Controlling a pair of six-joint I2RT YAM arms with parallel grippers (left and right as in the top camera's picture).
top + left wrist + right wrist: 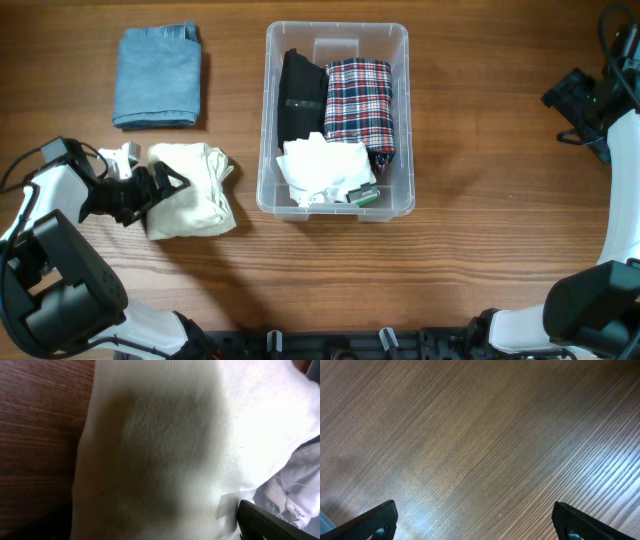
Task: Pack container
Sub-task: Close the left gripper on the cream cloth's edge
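- Plainly at the left edge of the cream garment, left fingers spread wide, released.
- Left wrist view: ribbed cream fabric nearly filling it, one black finger in the lower right corner, strip of table at left.
- Upper middle of the table: container upright and lidless, just right of the cream garment, not touching.
- Inside: black garment on left, plaid shirt on right, crumpled white cloth across the near end over both, small green item at its near right corner.
- Beyond the cream garment: folded denim flat on table, left of container, apart.
- At far right: right fingers spread wide, released, grasping nothing, above the table, well apart from container.
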